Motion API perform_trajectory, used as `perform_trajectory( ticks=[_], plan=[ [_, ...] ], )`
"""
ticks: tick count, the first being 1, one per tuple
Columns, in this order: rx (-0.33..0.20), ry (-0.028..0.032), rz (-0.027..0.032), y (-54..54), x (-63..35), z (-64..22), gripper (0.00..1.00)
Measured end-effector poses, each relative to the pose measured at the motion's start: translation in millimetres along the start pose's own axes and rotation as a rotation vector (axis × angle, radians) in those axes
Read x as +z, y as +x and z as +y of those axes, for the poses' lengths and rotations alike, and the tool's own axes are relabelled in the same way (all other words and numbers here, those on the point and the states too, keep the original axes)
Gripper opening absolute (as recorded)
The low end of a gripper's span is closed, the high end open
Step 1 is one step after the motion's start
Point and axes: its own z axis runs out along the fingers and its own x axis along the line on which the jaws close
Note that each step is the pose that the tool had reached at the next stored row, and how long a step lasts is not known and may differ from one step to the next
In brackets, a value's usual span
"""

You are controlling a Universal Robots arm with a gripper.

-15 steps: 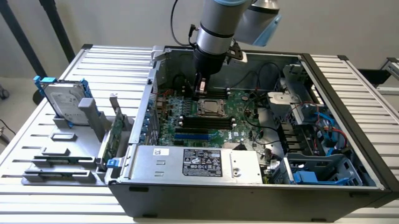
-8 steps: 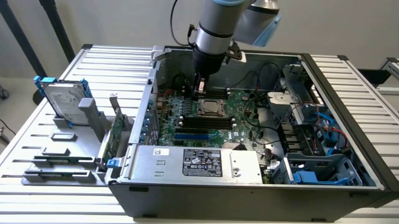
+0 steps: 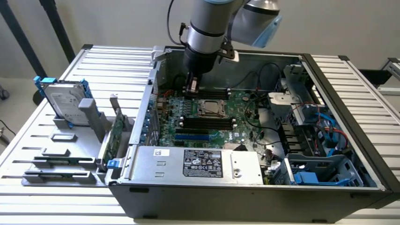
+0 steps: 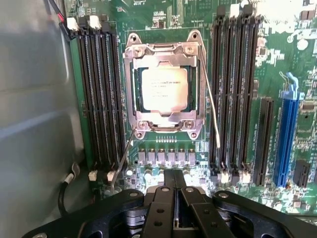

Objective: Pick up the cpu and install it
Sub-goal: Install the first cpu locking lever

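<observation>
While the silver robot arm (image 3: pixel 206 23) hangs into the open dark grey computer case (image 3: pixel 250 201), we see its gripper (image 3: pixel 192 89) low over the green motherboard (image 3: pixel 240 126). It sits just beside the silver metal socket frame (image 3: pixel 211 108), on that frame's left side in the exterior view. In the wrist view we find the black fingers (image 4: pixel 163 203) pressed together, with nothing pinched between them.

The cpu (image 4: pixel 164 90), a small flat square chip with a dull silver-grey top, lies flat inside the socket frame, apart from the fingers. The frame's metal edges lie around all four sides of the chip. Between the frame and the fingertips we see a row of small grey square components (image 4: pixel 166 157). Banks of long black memory slots (image 4: pixel 96 94) run along two opposite sides of the frame. One thin wire lever (image 4: pixel 213 104) runs between the frame and one of those banks. A long blue expansion slot (image 4: pixel 287 134) lies beyond that bank, well apart from the frame.

On the near side of the frame in the exterior view, a big silver box with a black label (image 3: pixel 196 164) sits inside the case. Well apart from the frame, outside the case toward the exterior view's left, a silver hard drive with blue rails (image 3: pixel 62 101) stands upright in a grey holder (image 3: pixel 78 124) on the white slatted desk (image 3: pixel 356 79).
</observation>
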Motion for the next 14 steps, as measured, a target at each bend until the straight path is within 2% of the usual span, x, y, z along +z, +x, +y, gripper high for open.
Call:
perform_trajectory(
  ticks=[5, 14],
  plan=[
    [0.053, -0.004, 0.0165, -0.1, 0.3, -1.8, 0.11],
    [0.18, -0.0143, 0.0468, -0.2, 0.4, -2.3, 0.11]
  ],
)
